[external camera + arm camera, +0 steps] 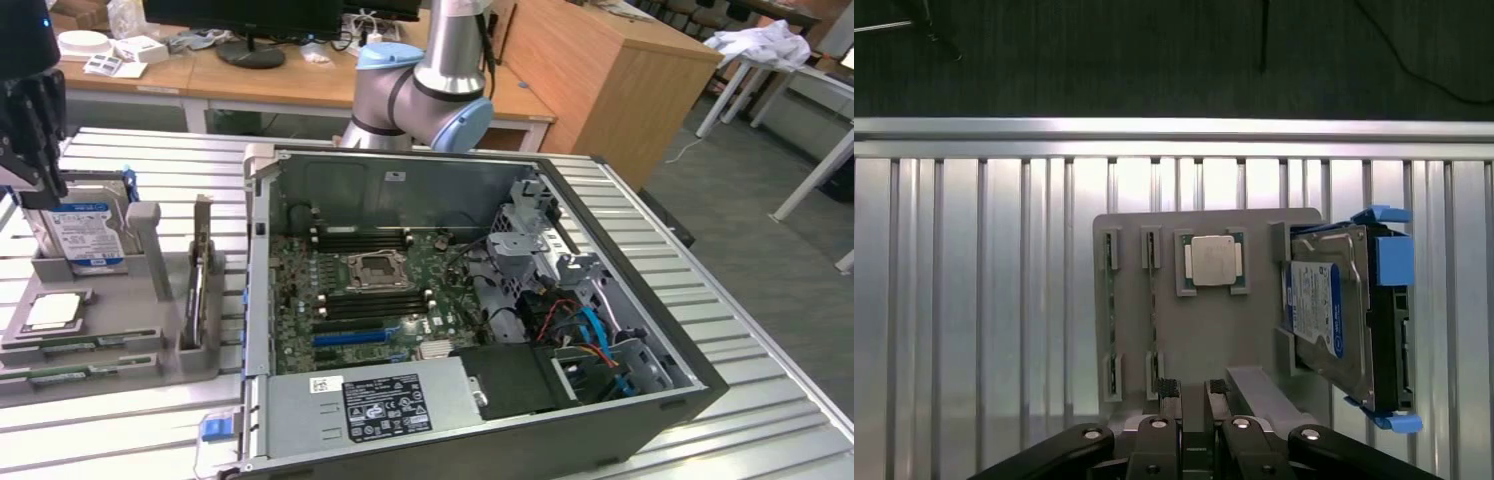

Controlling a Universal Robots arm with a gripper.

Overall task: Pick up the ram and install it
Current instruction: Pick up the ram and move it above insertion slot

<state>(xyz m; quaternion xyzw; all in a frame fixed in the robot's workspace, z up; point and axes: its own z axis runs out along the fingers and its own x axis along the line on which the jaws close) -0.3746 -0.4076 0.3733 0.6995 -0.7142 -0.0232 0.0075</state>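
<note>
Two ram sticks [1153, 310] sit parallel in grey tray [1199, 335], long axes twd pincer [1194, 392]; pincer state can't tell.

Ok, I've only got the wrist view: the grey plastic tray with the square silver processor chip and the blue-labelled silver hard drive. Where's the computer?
Observer: An open dark metal computer case lies beside the grey plastic tray, on the exterior view's right of it.
Operator: Is the board inside visible?
Observer: Yes, the green motherboard is exposed, with long black slots on both sides of its square processor socket.
Operator: And the gripper?
Observer: The gripper hangs near the blue-labelled silver hard drive, to the exterior view's left of the case.
</note>
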